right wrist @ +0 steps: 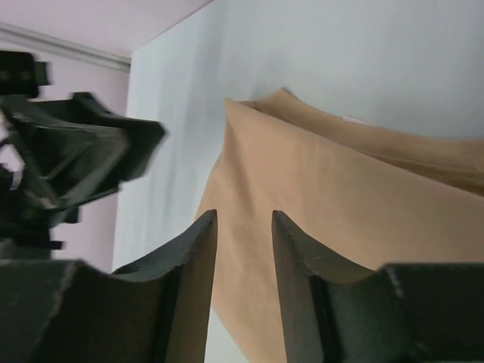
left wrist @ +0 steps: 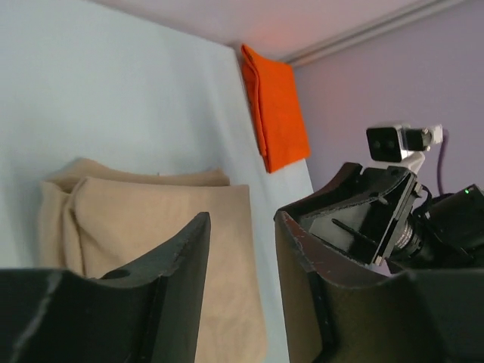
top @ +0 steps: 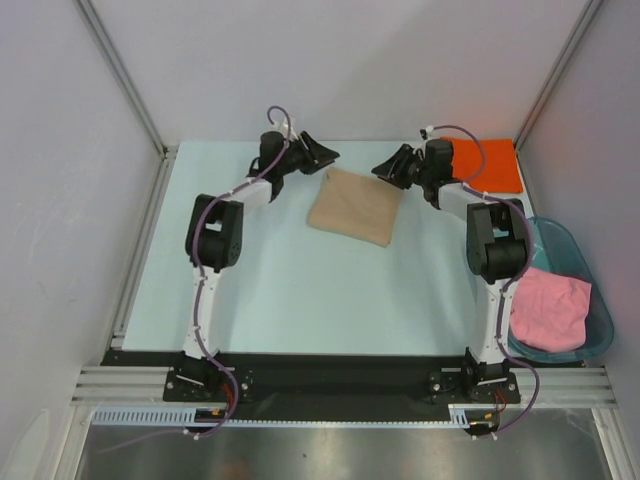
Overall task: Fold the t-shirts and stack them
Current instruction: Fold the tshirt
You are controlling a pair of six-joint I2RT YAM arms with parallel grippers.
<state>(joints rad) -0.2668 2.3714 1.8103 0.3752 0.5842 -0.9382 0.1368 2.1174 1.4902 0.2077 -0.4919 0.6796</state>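
The tan tee (top: 355,207) lies folded on the bench (top: 300,290); the left hand (top: 328,155) hangs just off its far-left corner and the right hand (top: 383,169) off its far-right, both spread. The bench stretches wide on the tee's near side.

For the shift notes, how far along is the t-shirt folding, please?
Done: orange t-shirt folded in the far corner. In hand: tan t-shirt folded mid-table, left hand and right hand open beside it. Remaining: stacking it; pink t-shirt crumpled in the tub.
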